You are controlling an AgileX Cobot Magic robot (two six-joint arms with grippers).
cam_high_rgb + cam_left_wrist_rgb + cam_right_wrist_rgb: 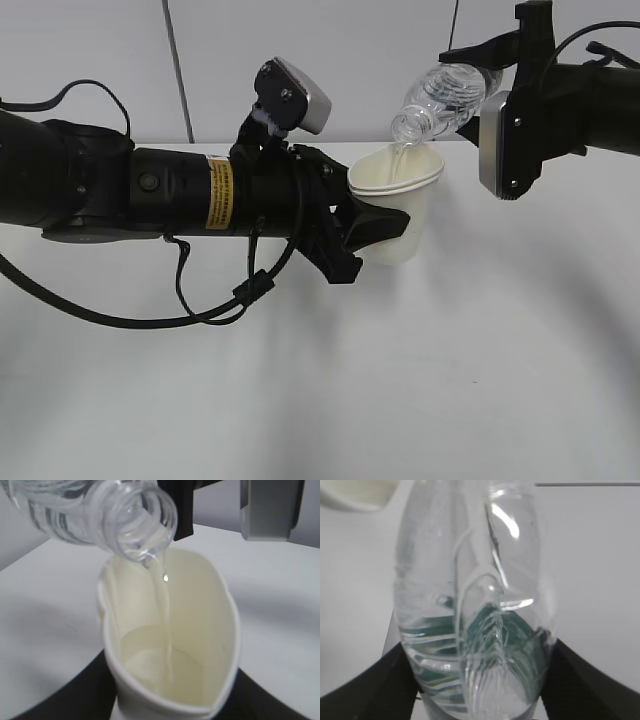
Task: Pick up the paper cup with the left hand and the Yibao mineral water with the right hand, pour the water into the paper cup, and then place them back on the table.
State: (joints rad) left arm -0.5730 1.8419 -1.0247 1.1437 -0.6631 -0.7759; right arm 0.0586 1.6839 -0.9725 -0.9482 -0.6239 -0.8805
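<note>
My left gripper is shut on the paper cup and holds it above the table; its rim is squeezed oval. In the left wrist view the paper cup fills the frame with water in its bottom. My right gripper is shut on the Yibao mineral water bottle, tilted mouth-down over the cup's rim. A thin stream of water runs from the bottle mouth into the cup. In the right wrist view the bottle sits between the black fingers, its green label showing through the ribbed plastic.
The left arm with its yellow sticker and a looping black cable stretches across the left half. A grey-white wall with a vertical seam stands behind the table.
</note>
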